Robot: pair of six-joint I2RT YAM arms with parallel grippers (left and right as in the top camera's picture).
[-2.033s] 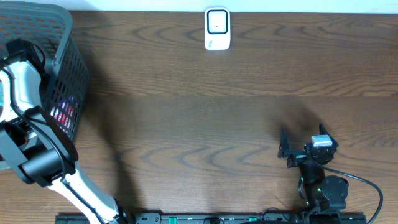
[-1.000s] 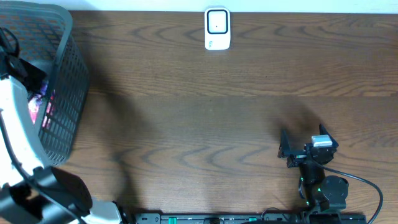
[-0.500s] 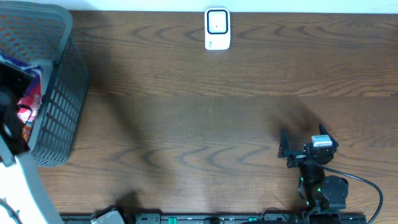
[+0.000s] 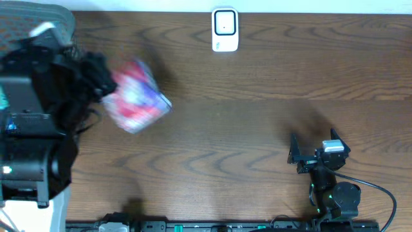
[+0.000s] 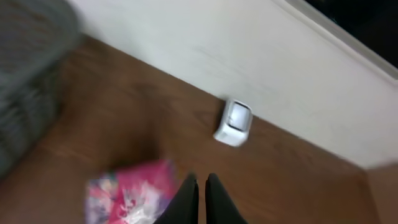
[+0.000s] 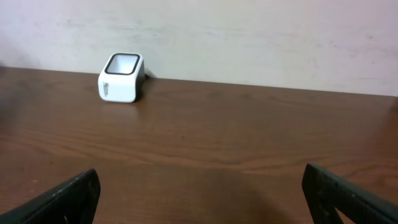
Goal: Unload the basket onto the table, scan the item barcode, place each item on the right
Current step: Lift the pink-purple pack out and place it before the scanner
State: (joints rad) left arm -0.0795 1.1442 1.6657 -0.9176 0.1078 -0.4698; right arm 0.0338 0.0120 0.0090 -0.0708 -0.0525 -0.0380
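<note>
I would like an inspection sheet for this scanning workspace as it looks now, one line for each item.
Surface: dark wooden table; no spills seen.
Job's things: white scanner upright at the far edge, by the wall; pink packet, blurred, barcode not readable.
Clutter: grey basket at the far left corner, mostly hidden by the left arm.
Grippers: left gripper shut and empty beside the packet, above the table; right gripper open and empty, near the front edge.
Cables: one black cable loops beside the right arm's base.
Surroundings: white wall behind the table; nothing else seen.
</note>
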